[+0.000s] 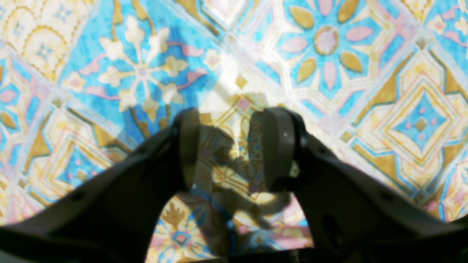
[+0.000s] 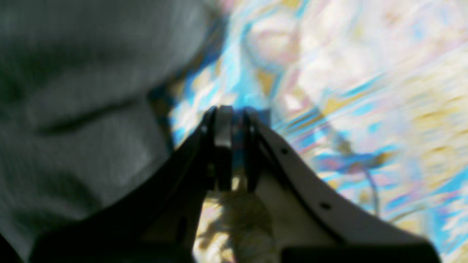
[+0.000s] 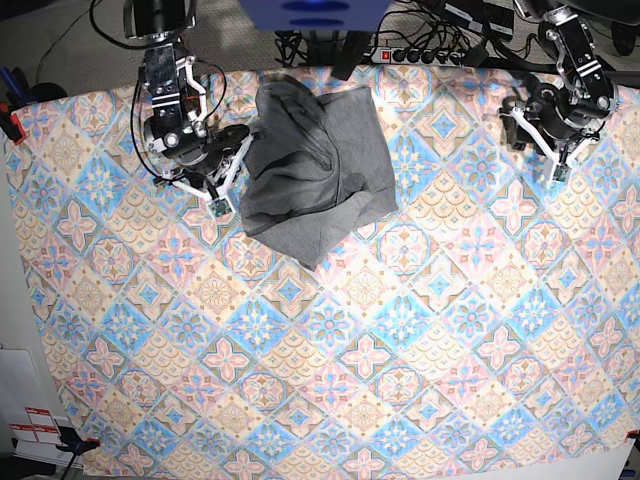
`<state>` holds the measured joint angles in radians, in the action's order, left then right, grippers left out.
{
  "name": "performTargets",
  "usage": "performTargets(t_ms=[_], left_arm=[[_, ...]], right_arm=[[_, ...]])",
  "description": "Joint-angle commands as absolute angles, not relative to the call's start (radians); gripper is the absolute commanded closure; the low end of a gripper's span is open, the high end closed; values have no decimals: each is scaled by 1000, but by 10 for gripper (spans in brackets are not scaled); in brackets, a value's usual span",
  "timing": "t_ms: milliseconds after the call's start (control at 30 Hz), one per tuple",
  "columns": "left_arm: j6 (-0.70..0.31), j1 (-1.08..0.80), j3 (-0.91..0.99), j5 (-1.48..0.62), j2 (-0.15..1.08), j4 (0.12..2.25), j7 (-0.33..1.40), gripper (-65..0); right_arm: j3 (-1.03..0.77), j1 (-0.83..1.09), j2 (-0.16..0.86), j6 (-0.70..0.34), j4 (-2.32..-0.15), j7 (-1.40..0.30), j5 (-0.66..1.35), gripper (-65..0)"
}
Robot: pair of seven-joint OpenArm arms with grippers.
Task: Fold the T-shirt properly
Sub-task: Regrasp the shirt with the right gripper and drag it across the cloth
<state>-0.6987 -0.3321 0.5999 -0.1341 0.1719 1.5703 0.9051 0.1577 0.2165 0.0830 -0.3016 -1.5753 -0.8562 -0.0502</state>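
The grey T-shirt lies crumpled and partly doubled over on the patterned tablecloth at the top centre of the base view. It fills the left of the right wrist view as the T-shirt. My right gripper sits at the shirt's left edge, just beside the fabric. In its own view the right gripper has its jaws drawn almost together, with only tablecloth showing in the thin slit. My left gripper hovers far to the right, away from the shirt. The left gripper stands open over bare tablecloth.
A power strip and cables run along the table's far edge. A blue base block stands behind the shirt. A red clamp grips the cloth at the left edge. The cloth's front edge ends near the bottom.
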Motion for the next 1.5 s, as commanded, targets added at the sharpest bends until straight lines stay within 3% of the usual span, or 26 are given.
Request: performTargets(t_ms=[0, 433, 867, 1100, 1200, 1367, 1467], left_arm=[[-698, -329, 604, -145, 179, 1586, 892, -267], [-698, -337, 607, -145, 176, 1586, 898, -267], [-698, -338, 608, -143, 176, 1586, 895, -267], [-698, -335, 608, -143, 176, 1586, 897, -267], [-698, -332, 608, -145, 176, 1586, 900, -267], [-698, -334, 608, -145, 174, 1586, 900, -267], [-698, -337, 608, -143, 156, 1584, 894, -267]], right_arm=[[166, 202, 84, -302, -1595, -826, -44, -49], [433, 108, 84, -302, -1636, -891, -47, -49], [486, 33, 84, -302, -1719, -989, -47, -49], [797, -47, 76, -302, -1724, -1020, -39, -49], [920, -99, 27, -302, -1728, -1064, -47, -49], [931, -125, -19, -292, -1736, -1070, -56, -49], [932, -128, -19, -231, -1745, -1070, -107, -49]])
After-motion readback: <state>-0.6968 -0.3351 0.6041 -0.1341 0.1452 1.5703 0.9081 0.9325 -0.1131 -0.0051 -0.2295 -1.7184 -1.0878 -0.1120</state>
